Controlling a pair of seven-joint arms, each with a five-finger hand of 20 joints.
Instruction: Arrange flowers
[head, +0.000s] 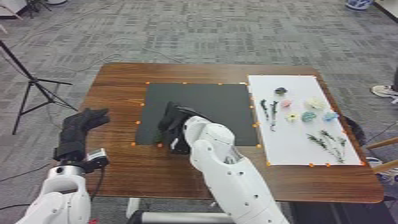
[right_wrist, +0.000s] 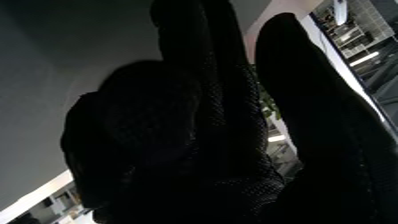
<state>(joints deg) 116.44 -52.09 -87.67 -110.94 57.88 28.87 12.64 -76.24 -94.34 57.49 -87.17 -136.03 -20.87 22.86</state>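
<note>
The table (head: 151, 185) is brown with dark grain, the mat (head: 226, 102) dark grey, the paper (head: 289, 142) white, the marks (head: 138, 122) orange. The flowers show pink (head: 286, 103), yellow (head: 291, 117), cream (head: 314, 103) and pale blue (head: 330, 116); the sprigs (head: 318, 141) are green. The carpet (head: 204, 30) is grey, streaked in blocks. Left hand (head: 82, 122) and right hand (head: 175, 120) are black, the arms (head: 235, 175) white.

White shells dotted with dark screws are seen on the right arm (head: 233, 177); the left arm (head: 62, 192) is likewise cased in white. The left robot hand (head: 80, 123) and right robot hand (head: 175, 120) are covered in black fabric. A pale box (head: 97, 156), apparently a camera, is mounted at the left wrist (head: 69, 159), trailed by a dark cable (head: 100, 176).
</note>
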